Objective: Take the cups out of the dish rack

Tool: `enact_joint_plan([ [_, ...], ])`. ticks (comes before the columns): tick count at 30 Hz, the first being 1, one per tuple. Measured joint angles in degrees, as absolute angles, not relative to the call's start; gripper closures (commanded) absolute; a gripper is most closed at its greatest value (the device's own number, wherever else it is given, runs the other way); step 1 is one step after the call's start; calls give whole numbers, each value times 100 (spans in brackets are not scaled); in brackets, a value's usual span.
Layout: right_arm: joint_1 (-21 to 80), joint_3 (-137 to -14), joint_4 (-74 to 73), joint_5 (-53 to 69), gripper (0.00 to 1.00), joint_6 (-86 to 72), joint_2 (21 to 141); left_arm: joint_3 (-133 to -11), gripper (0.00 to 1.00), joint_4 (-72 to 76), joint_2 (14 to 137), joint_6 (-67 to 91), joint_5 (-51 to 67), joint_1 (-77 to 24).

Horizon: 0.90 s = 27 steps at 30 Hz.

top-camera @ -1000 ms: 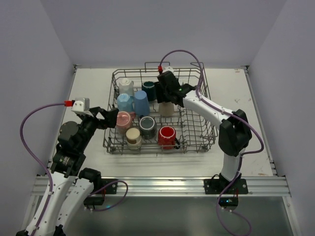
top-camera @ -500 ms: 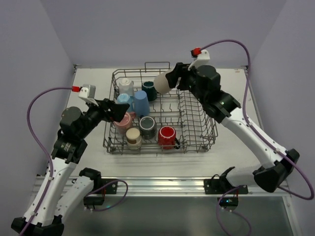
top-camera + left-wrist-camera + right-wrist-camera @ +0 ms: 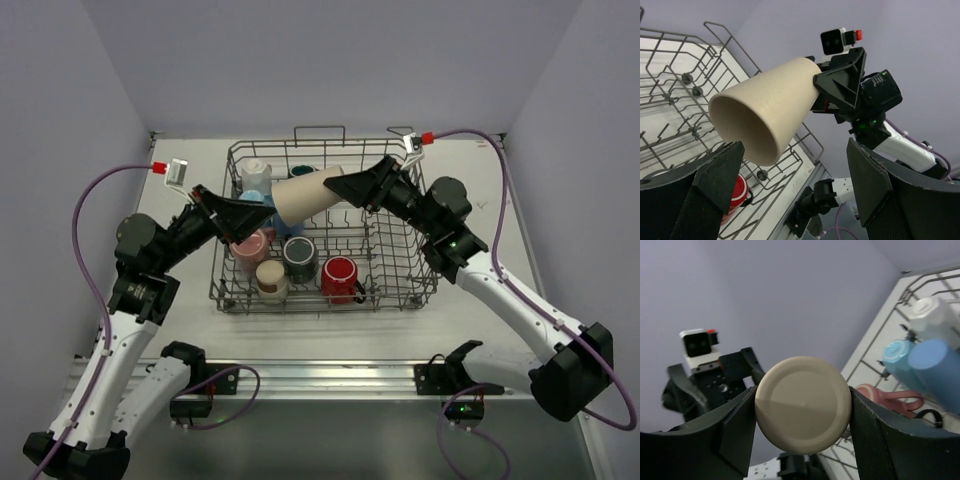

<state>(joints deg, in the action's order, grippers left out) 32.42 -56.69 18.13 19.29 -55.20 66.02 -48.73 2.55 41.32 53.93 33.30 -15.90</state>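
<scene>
My right gripper (image 3: 347, 189) is shut on the base of a beige cup (image 3: 308, 197) and holds it on its side, high above the dish rack (image 3: 400, 268), mouth towards the left. In the right wrist view the cup's base (image 3: 802, 405) sits between both pads. My left gripper (image 3: 250, 214) is open, level with the cup's mouth (image 3: 767, 107) and apart from it; its fingers (image 3: 715, 180) frame the cup. In the rack stand white (image 3: 256, 172), dark teal (image 3: 301, 171), light blue (image 3: 251, 200), pink (image 3: 250, 245), cream (image 3: 270, 276), dark grey (image 3: 299, 256) and red (image 3: 340, 275) cups.
The rack's loop handle (image 3: 320, 130) rises at its far side. The rack's right half holds only the red cup and bare tines (image 3: 395, 235). White tabletop (image 3: 480, 190) lies right of the rack, and walls close in on three sides.
My right gripper has swung the beige cup onto its side and lifted it high over the rack. My left gripper has risen and reached right towards the cup's mouth.
</scene>
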Motion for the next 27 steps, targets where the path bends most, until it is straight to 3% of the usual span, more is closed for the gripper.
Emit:
enact_joint_plan([
  [8,3271,-5251,3341,2714,71,-6635,7146,-4807,19,609,4375,5826,3677,-1590],
  [11,3304,-5251,3509,2814,71,-6744,7266,-4799,36,690,4390,5935,3752,-1590],
  [14,3385,-5251,3695,2840,71,-6812,7363,-4775,48,829,4410,5964,3824,-1590],
  [15,3415,-5253,3756,2845,71,-6840,7402,-4746,58,884,4421,5975,3841,-1590],
  [19,3472,-5253,3992,2851,72,-6947,7568,-4648,65,923,4477,6003,3833,-1588],
  [20,3481,-5253,4049,2851,72,-6978,7623,-4648,87,919,4499,6001,3822,-1588],
  [21,3487,-5253,4108,2851,69,-7017,7662,-4648,97,915,4521,6031,3800,-1588],
  [23,3483,-5253,4226,2871,54,-7035,7723,-4650,100,947,4545,6130,3767,-1584],
  [24,3481,-5253,4274,2880,27,-7059,7749,-4668,100,950,4536,6139,3739,-1586],
  [26,3487,-5253,4316,2873,2,-7072,7762,-4772,100,819,4530,5988,3638,-1592],
  [27,3494,-5249,4287,2873,1,-7054,7762,-4932,100,633,4565,5787,3500,-1621],
])
